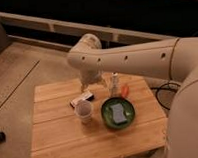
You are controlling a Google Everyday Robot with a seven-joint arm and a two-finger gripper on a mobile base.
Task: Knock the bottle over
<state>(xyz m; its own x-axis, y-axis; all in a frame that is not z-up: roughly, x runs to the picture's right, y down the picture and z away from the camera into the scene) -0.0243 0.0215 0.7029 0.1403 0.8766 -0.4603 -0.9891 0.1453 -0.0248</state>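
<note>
Camera view: end effector (91, 84), grip unclear, hangs over wooden table (60, 140) beside bottle (114, 85).

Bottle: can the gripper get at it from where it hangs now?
Probably yes. The gripper hangs close beside the upright bottle, with nothing visible between them. The cup, the green bowl and the flat dark object sit nearer the camera, off that line.

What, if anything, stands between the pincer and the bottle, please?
Nothing visible does. The pincer hangs beside the bottle, with an open gap between them; the cup and bowl stand nearer the camera, out of that line.
</note>
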